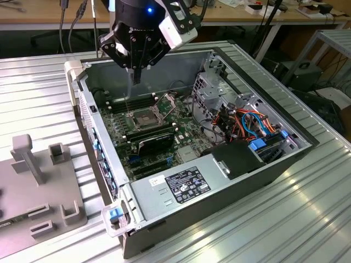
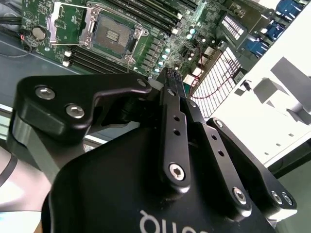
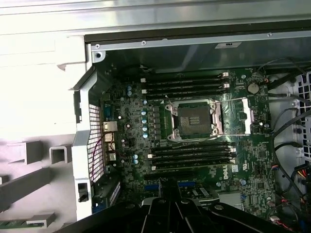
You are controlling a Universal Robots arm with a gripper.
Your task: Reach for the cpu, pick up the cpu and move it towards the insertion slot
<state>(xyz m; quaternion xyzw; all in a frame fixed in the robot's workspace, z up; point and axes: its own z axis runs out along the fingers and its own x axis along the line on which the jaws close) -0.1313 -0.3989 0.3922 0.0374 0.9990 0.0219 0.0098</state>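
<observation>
Ribbed metal table (image 1: pixel 307 219) carries everything in the exterior view. At 9 o'clock sits a grey fixture (image 1: pixel 38 181). In the centre an open case (image 1: pixel 219 200) shows its green board (image 1: pixel 118 129). The slot (image 1: pixel 143 116) lies on the board, its frame lid (image 1: pixel 164 103) raised at its 1 o'clock and its dark centre uncovered. Above the slot, at its 12 o'clock and clear of it, hangs the gripper (image 1: pixel 136 78). In the second wrist view its fingers (image 2: pixel 170 121) meet at the tips. At the slot's 3 o'clock stand a drive cage (image 1: pixel 211 90) and coloured cables (image 1: pixel 247 123).
</observation>
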